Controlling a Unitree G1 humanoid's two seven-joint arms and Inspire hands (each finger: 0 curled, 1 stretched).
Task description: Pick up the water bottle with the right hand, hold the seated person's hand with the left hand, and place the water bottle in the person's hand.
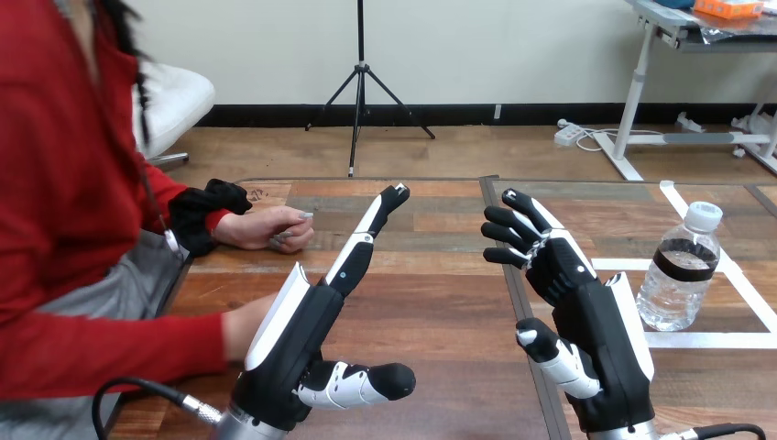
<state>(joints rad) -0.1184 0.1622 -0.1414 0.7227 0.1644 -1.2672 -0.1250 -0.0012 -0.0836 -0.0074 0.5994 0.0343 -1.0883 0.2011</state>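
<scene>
Both robot hands open above the table, water bottle standing untouched at the right of the frame.

The left hand (302, 339), lower centre-left, has straight fingers reaching toward the upper right and its thumb stuck out sideways. The right hand (586, 312), centre-right, has loosely bent fingers with nothing in them. Both forearms are cut off by the bottom edge. The water bottle (678, 275) stands upright on the table (431, 302), well apart from the right hand, beside white tape lines (705, 339). The person's upper hand (275, 229) rests loosely curled on the table at the upper left. The person's lower hand (240, 328) is mostly hidden behind the left hand, and whether the two touch cannot be told.
</scene>
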